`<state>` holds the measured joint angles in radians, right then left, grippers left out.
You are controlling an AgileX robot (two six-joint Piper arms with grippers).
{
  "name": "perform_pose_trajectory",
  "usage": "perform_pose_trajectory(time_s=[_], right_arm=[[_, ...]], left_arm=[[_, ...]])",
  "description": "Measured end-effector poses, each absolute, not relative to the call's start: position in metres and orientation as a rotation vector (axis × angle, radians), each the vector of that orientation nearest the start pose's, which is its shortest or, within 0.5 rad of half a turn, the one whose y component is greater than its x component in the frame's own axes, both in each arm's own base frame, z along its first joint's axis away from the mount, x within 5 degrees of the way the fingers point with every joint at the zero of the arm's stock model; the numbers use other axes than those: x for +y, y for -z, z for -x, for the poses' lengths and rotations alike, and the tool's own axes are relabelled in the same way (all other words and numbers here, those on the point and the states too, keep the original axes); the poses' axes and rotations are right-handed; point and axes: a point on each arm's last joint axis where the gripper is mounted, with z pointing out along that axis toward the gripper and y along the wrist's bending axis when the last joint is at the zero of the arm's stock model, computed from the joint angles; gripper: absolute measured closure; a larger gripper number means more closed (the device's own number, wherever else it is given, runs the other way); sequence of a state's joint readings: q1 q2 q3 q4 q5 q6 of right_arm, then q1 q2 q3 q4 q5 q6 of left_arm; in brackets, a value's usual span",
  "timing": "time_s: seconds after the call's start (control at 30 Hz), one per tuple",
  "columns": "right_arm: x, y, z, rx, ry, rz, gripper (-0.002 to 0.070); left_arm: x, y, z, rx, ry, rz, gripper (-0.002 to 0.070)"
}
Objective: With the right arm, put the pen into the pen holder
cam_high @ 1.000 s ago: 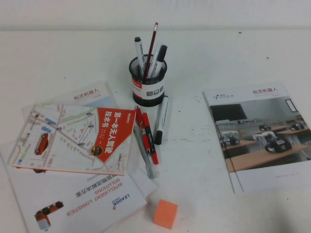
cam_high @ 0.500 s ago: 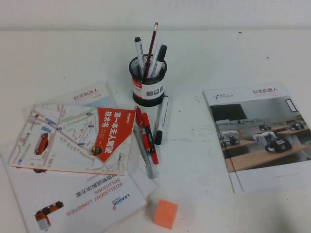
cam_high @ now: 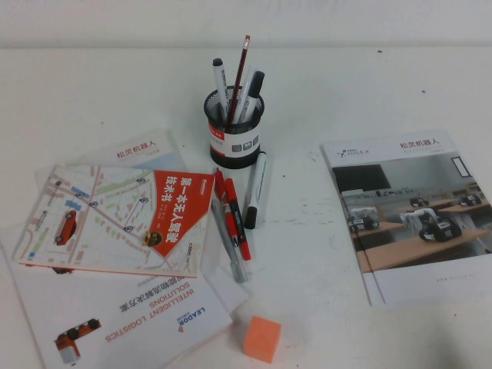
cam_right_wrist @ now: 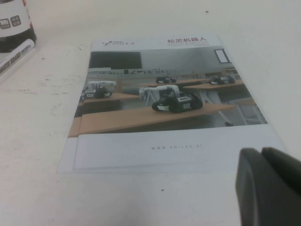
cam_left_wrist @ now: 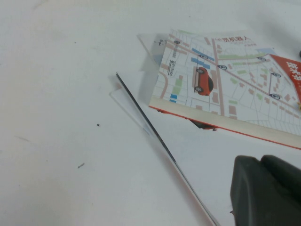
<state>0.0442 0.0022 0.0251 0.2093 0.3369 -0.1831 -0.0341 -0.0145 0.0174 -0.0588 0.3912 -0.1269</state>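
Observation:
The pen (cam_high: 257,187), a thick silvery-grey marker with a black end, lies flat on the white table just in front of the pen holder (cam_high: 234,131). The holder is a black mesh cup with a white label band, and several pens stand in it. In the right wrist view the holder (cam_right_wrist: 14,28) and the marker's end (cam_right_wrist: 15,55) sit at the frame's edge. My right gripper (cam_right_wrist: 261,153) is shut and empty, low over the table near a brochure's front edge, far from the pen. My left gripper (cam_left_wrist: 261,160) is shut and empty beside the map booklet. Neither arm shows in the high view.
Two red pens (cam_high: 233,211) and a thin grey pen (cam_high: 225,242) lie left of the marker. A map booklet (cam_high: 115,219) lies on leaflets at the left. A robot brochure (cam_high: 411,211) lies at the right. An orange cube (cam_high: 262,338) sits at the front.

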Motion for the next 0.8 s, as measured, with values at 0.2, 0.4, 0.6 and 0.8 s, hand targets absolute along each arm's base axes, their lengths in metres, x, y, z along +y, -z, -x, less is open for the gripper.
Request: perform_pose_trajectory(time_s=[0.2,0.4,0.6,0.8], right_arm=[[0.0087,-0.1749,-0.0538,1.84,-0.105,0.075,0.0696],[0.0091,-0.175,-0.0538,1.84,-0.12,0.065,0.0696],[0.0096,-0.1751,-0.0538,1.839,-0.135,0.055,0.0696],[0.0136,-0.1775,-0.0538,1.817,-0.281,-0.049,0.0696]], left_arm=[[-0.0038,-0.173,-0.0517,1.876,0.169,0.123,0.0678],[-0.0038,-0.173,-0.0517,1.876,0.169,0.123,0.0678],[-0.0038,-0.173,-0.0517,1.876,0.169,0.123,0.0677],[-0.0038,-0.173,-0.0517,1.876,0.169,0.123,0.0678]])
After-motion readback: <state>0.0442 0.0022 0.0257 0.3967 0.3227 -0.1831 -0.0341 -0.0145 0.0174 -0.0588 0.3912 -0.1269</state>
